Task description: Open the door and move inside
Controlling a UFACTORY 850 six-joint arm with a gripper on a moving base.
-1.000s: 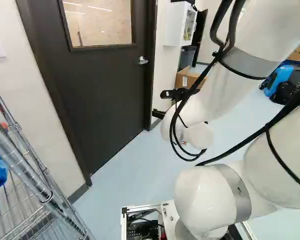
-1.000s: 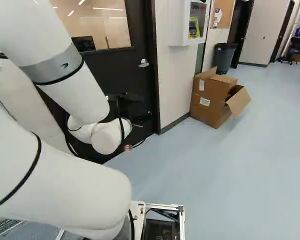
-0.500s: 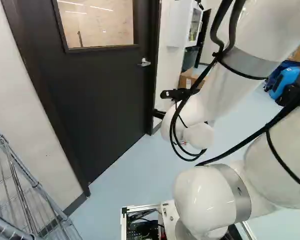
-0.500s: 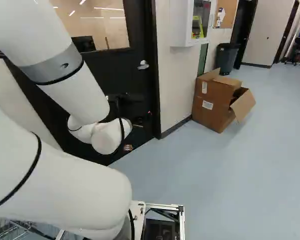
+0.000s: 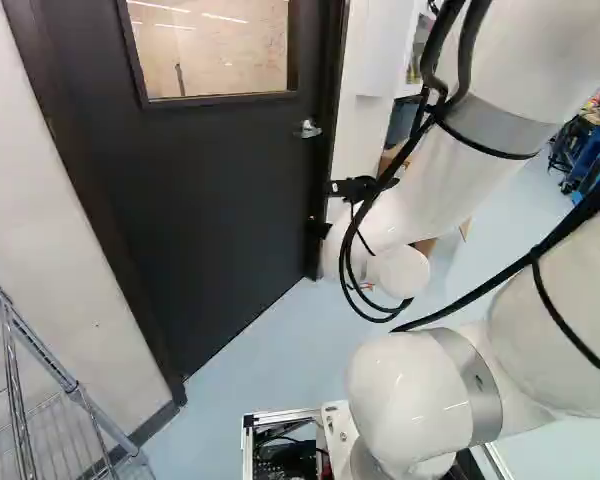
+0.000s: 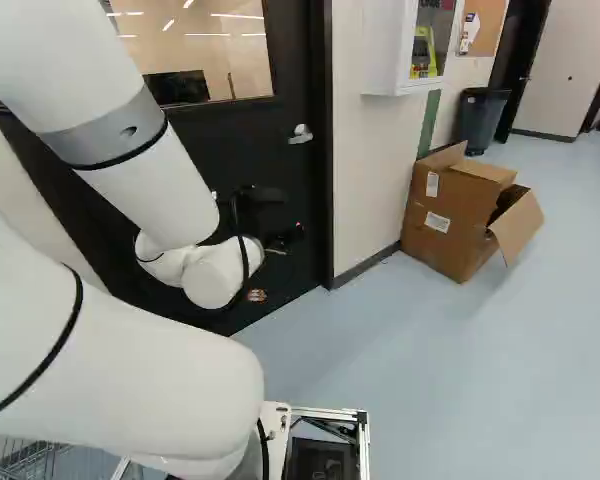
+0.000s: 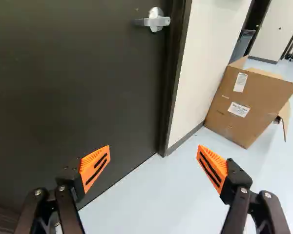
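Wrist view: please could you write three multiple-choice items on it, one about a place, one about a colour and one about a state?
1. Where is the cardboard box?
A) On a shelf
B) On the floor, near the wall
C) On top of a table

2. What colour are the pads of the tool?
A) Orange
B) Blue
C) Green

3. How is the door?
A) Half open
B) Wide open
C) Shut

Right letters:
1. B: its underside meets the floor beside the wall's base.
2. A: both pads show bright orange.
3. C: its handle edge lies along the frame, with no gap seen.
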